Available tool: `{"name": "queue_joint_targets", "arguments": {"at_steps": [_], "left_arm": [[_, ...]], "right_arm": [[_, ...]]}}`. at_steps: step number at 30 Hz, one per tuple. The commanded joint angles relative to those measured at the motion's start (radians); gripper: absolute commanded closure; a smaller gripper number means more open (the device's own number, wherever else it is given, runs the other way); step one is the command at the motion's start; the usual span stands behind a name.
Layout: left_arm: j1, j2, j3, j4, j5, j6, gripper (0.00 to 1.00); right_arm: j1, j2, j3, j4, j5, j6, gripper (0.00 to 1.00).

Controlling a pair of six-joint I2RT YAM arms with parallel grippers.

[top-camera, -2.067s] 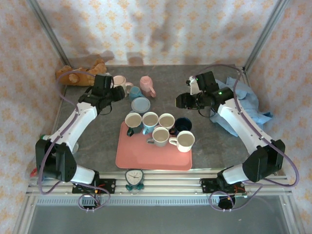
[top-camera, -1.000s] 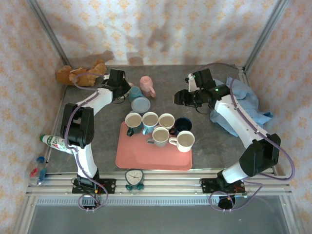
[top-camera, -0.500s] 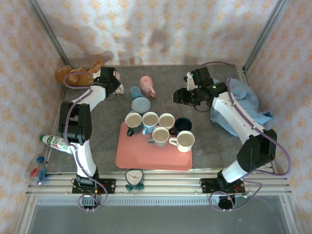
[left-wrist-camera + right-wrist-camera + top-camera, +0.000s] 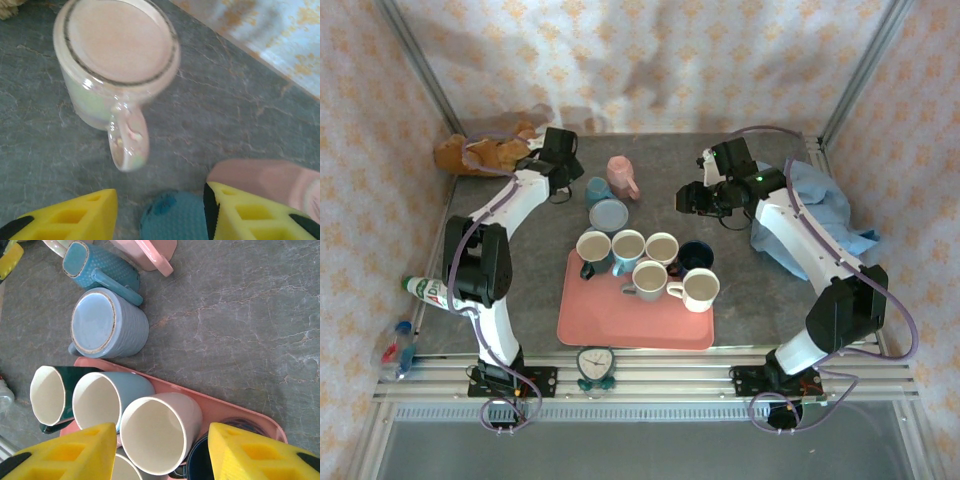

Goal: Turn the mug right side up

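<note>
A pearly pale-pink mug stands upside down on the grey table, base up, handle toward my left gripper. That gripper is open just short of the handle and holds nothing. Low between its yellow fingers shows a teal dotted mug, with a pink mug to the right. From above, the left gripper is at the back left beside the teal mug and pink mug. My right gripper hangs open above the table, empty.
A light-blue ribbed mug stands base up behind the pink tray, which carries several upright mugs. A teddy bear lies at the back left, a blue cloth at the right, a bottle by the left edge.
The left gripper's jaws went from open to a little less open, and the gripper shifted a little to the right near the back-left mugs. The right arm barely moved.
</note>
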Motion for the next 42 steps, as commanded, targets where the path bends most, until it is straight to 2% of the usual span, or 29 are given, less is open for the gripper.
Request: {"name": "queue_joint_targets", "arguments": {"at_steps": [1,4,7,16,26,33,42], "left_arm": [[-0.011,-0.014,0.068,-0.161,-0.146,0.031,0.48],[-0.018,0.063,0.171,-0.283,-0.221,0.051,0.44],[-0.018,0.126,0.253,-0.343,-0.244,0.08,0.43],[-0.015,0.219,0.32,-0.323,-0.182,0.092,0.43],[-0.011,0.293,0.391,-0.323,-0.204,0.117,0.46],[-0.006,0.346,0.454,-0.349,-0.206,0.137,0.53],[-0.005,0.362,0.458,-0.371,-0.232,0.14,0.55]], "right_arm": [[-0.004,-0.024,0.019,-0.023,0.022,-0.023,0.48],[-0.008,-0.03,0.008,-0.018,0.017,-0.024,0.47],[-0.014,-0.031,-0.001,-0.015,0.016,-0.022,0.47],[-0.022,-0.011,0.012,-0.006,0.007,-0.02,0.47],[-0.023,0.007,0.022,-0.005,0.001,-0.017,0.47],[-0.022,0.016,0.033,-0.007,-0.001,-0.019,0.47],[-0.022,0.022,0.046,-0.006,-0.004,-0.016,0.47]]}}
